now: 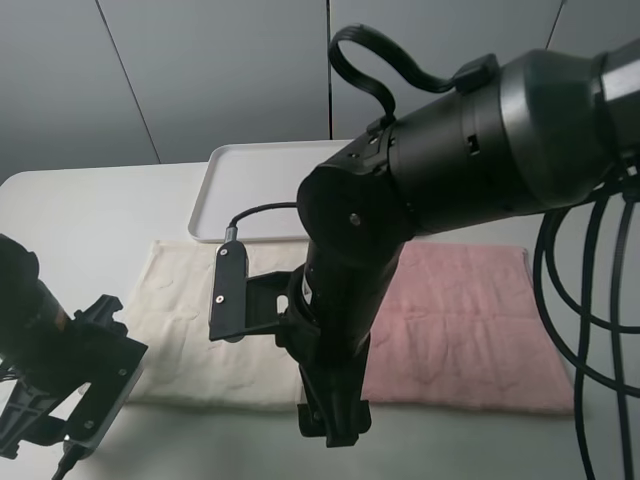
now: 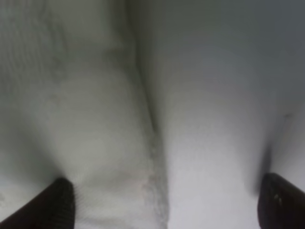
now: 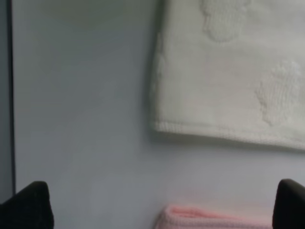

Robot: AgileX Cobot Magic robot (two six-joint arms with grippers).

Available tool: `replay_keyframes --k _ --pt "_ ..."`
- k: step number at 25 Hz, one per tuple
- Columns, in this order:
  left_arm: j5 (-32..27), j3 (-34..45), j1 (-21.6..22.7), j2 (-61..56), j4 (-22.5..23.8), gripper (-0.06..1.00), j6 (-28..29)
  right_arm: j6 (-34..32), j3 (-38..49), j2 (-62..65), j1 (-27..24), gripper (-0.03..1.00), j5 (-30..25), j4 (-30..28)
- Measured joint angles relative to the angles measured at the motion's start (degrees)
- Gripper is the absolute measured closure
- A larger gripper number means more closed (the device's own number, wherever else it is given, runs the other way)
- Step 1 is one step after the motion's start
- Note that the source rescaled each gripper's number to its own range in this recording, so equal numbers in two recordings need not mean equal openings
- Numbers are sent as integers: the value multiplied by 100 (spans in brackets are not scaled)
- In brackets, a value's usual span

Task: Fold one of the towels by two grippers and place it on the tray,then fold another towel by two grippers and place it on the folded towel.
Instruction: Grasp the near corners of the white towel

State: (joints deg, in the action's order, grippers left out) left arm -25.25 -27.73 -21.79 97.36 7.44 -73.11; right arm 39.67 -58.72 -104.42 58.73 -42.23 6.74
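The cream towel (image 1: 200, 310) lies flat on the table, left of the pink towel (image 1: 460, 320), which is also spread flat. Behind them sits the white tray (image 1: 250, 180), with nothing showing in its visible part. My right gripper (image 1: 335, 422) hangs over the near edge by the gap between the towels. It is open (image 3: 159, 210), with the cream corner (image 3: 228, 71) and pink corner (image 3: 214, 220) in its view. My left gripper (image 2: 167, 210) is open and low over the cream towel's edge (image 2: 95, 143), one fingertip (image 2: 59, 205) over the cloth.
The bulky right arm (image 1: 450, 150) reaches across the middle and hides part of the tray and both towels. Black cables (image 1: 590, 300) hang at the right. The left arm (image 1: 60, 370) sits at the table's near left corner.
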Motion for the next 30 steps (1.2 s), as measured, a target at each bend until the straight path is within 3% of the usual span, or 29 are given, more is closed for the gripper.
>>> replay_keyframes --k 11,18,30 --pt "102 -71 -3 -139 147 -5 767 0 -3 0 0 -3 42 4" --pt "-401 -108 -3 -309 312 -5 834 0 -3 0 0 -3 131 4" --pt "-373 -76 -3 -83 443 -5 834 0 -3 0 0 -3 131 4"
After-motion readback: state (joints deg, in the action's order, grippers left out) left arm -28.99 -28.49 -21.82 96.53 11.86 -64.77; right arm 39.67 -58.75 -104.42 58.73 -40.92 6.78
